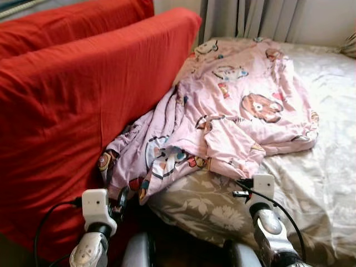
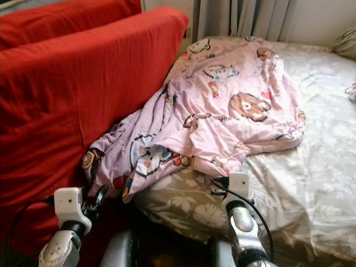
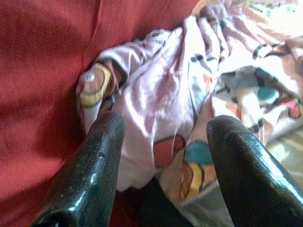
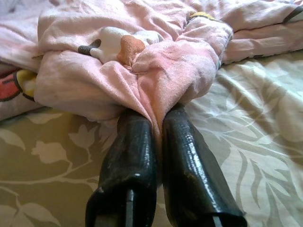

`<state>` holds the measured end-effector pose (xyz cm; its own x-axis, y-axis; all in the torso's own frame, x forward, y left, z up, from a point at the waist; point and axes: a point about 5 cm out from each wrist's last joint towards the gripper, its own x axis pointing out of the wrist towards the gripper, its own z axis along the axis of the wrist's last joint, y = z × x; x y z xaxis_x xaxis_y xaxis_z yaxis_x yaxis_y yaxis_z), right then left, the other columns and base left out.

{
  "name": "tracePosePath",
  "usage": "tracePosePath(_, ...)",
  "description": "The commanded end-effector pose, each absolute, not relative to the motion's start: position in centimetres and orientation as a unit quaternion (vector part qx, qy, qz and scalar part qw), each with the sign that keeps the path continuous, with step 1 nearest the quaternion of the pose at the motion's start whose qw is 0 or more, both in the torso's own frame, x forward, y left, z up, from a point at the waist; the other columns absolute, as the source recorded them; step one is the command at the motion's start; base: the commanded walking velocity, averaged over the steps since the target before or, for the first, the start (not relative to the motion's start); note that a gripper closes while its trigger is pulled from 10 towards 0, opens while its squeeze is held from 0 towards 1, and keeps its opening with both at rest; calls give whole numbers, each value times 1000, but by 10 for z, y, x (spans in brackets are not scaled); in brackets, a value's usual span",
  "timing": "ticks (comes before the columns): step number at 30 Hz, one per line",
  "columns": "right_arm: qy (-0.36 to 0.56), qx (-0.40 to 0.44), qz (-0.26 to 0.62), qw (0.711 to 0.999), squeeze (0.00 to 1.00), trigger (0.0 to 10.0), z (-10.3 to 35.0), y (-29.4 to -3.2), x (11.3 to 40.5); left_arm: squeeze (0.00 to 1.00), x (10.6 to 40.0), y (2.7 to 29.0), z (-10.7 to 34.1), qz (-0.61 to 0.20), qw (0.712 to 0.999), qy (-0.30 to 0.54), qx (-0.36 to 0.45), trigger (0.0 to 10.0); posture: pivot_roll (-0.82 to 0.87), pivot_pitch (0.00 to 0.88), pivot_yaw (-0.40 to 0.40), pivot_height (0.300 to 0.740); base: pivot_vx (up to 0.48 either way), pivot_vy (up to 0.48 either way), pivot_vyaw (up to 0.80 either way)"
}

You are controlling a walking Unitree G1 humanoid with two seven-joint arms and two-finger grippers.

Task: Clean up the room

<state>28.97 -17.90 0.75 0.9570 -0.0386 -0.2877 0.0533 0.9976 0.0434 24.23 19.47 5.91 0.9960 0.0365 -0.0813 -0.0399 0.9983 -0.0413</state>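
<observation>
Right gripper (image 4: 158, 118) is pinched on a fold of the pink quilt (image 1: 239, 105), left gripper (image 3: 163, 156) gapes at its dangling corner by the red sofa (image 1: 67, 111); judging this mid-grab, next comes closing left, then spreading it up the bed (image 1: 322, 183).

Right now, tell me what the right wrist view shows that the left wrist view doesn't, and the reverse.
Right wrist view: the right gripper is shut on a pinched fold of the pink cartoon-print blanket, with the floral bedsheet spread beneath and beside it.

Left wrist view: the left gripper is open, fingers apart, pointing at the blanket's bunched corner where it lies against the red sofa cover.

Both: the same pink blanket, crumpled, directly ahead of each gripper's black fingers.
</observation>
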Motion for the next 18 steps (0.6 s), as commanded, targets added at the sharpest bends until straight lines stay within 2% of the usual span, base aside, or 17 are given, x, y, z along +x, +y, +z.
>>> tracePosePath(1,130,39,-23,991,0,10000,9,-177,288,0,244,197,56,23,999,41,-24,10000,113,0,19,593,0,0,0)
tracePosePath(11,123,47,-12,991,0,10000,14,-167,295,0,252,197,52,16,999,33,-22,10000,113,0,17,593,0,0,0)
tracePosePath(18,117,50,-13,992,0,10000,17,-168,298,0,252,200,47,22,999,34,-20,10000,116,0,16,631,0,0,0)
